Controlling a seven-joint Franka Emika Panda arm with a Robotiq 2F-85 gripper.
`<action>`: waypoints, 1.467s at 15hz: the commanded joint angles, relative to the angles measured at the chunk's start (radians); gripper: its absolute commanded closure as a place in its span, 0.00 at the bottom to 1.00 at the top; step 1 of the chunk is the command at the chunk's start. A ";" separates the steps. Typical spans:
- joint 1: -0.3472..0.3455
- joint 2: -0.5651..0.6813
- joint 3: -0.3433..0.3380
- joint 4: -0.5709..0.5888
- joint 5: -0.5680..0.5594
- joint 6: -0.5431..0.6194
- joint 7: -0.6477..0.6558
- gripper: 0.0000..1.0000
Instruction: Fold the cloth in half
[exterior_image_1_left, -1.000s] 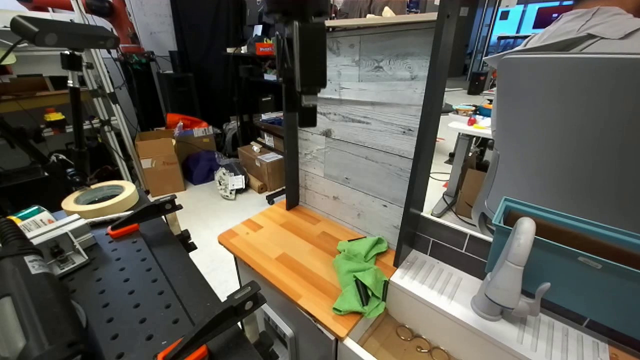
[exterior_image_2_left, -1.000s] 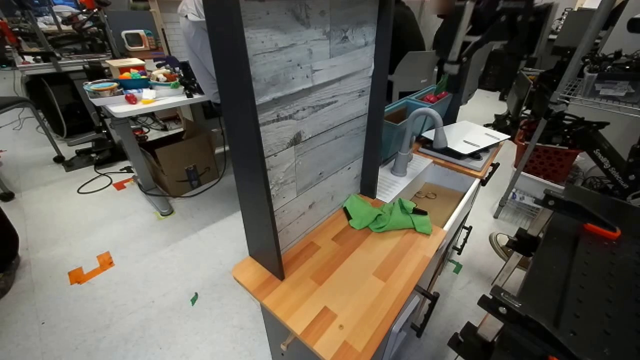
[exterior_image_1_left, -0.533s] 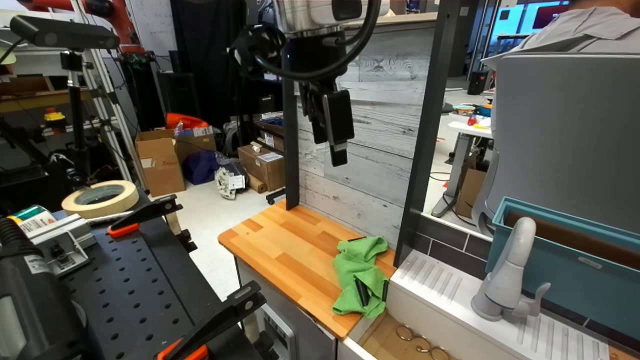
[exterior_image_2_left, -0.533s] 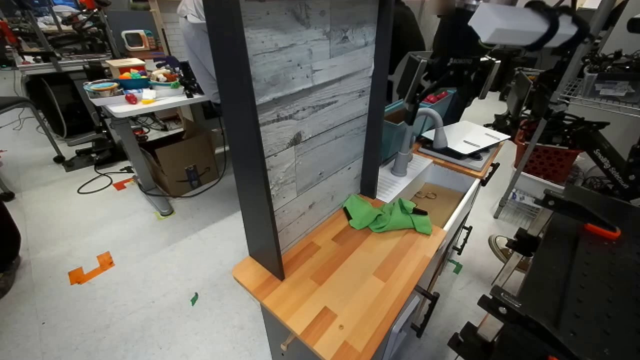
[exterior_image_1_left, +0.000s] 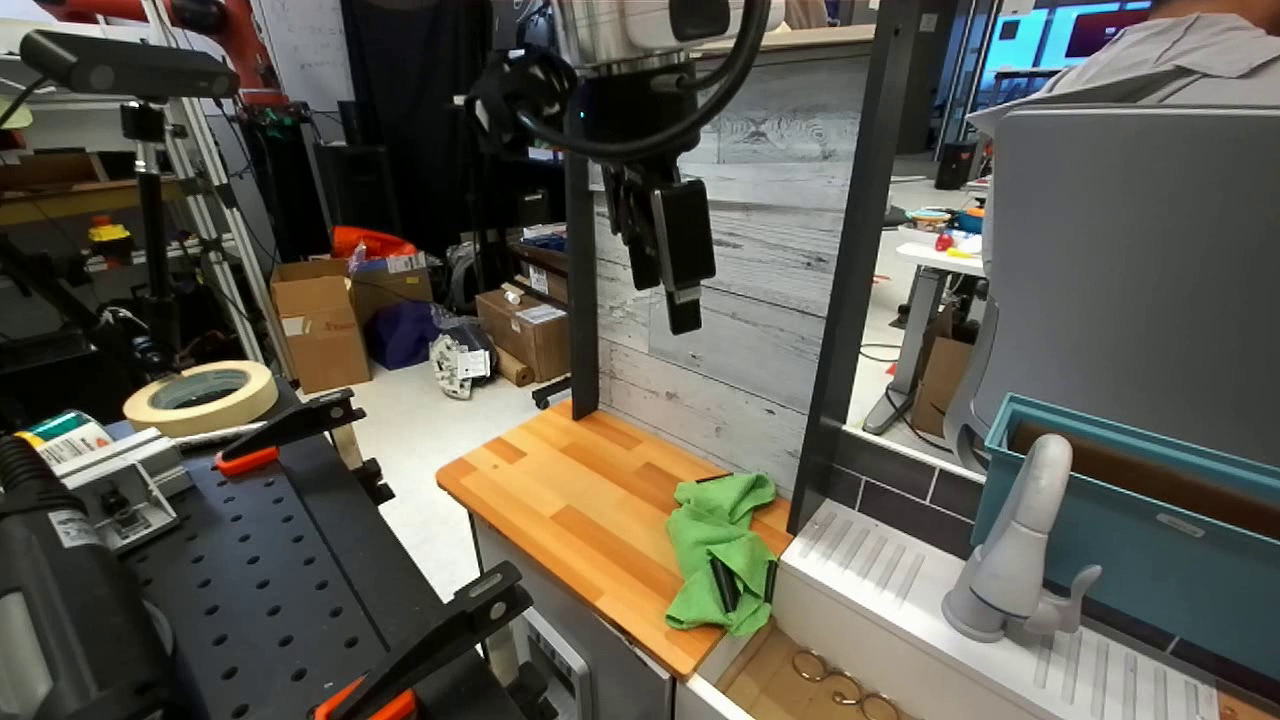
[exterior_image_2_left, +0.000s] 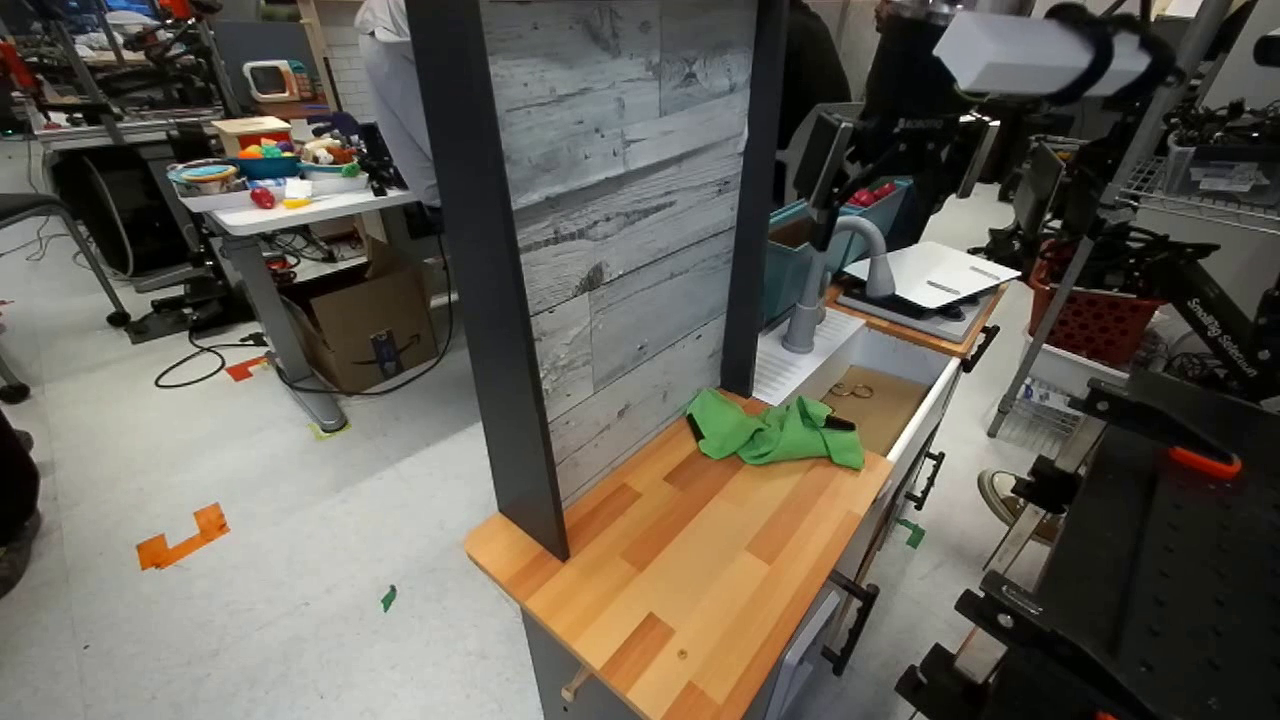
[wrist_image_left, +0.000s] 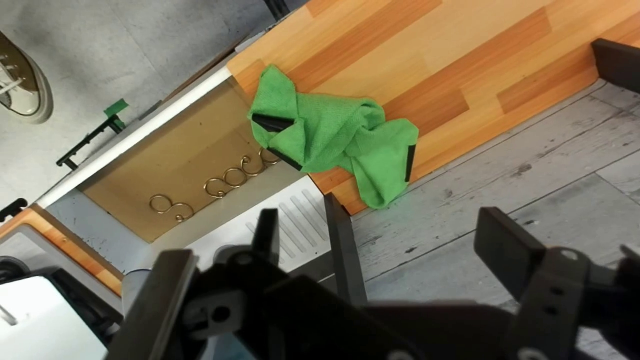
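Note:
The green cloth (exterior_image_1_left: 725, 550) with black edge strips lies crumpled on the wooden counter, at the end beside the sink. It also shows in an exterior view (exterior_image_2_left: 785, 437), close to the plank wall. In the wrist view the cloth (wrist_image_left: 330, 130) is bunched and twisted, and one side reaches over the edge of the drawer. My gripper (exterior_image_1_left: 665, 300) hangs well above the counter, apart from the cloth. In the wrist view my gripper (wrist_image_left: 377, 222) has its two fingers wide apart with nothing between them.
The wooden counter (exterior_image_1_left: 560, 500) runs along a grey plank wall (exterior_image_1_left: 730, 270) with dark posts. An open drawer (wrist_image_left: 165, 165) with metal rings adjoins the cloth. A grey faucet (exterior_image_1_left: 1010, 550) and a teal planter (exterior_image_1_left: 1150, 500) stand beyond. A black perforated table (exterior_image_1_left: 250, 590) is across a gap.
The arm has come down into view, and my gripper is lower and a little to the right in an exterior view. Over the last half second it has barely moved. The cloth has not moved.

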 joint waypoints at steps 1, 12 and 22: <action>0.066 0.081 -0.066 0.030 -0.048 0.039 0.047 0.00; 0.407 0.483 -0.314 0.170 0.029 0.440 0.073 0.00; 0.372 0.713 -0.217 0.376 0.230 0.436 -0.087 0.00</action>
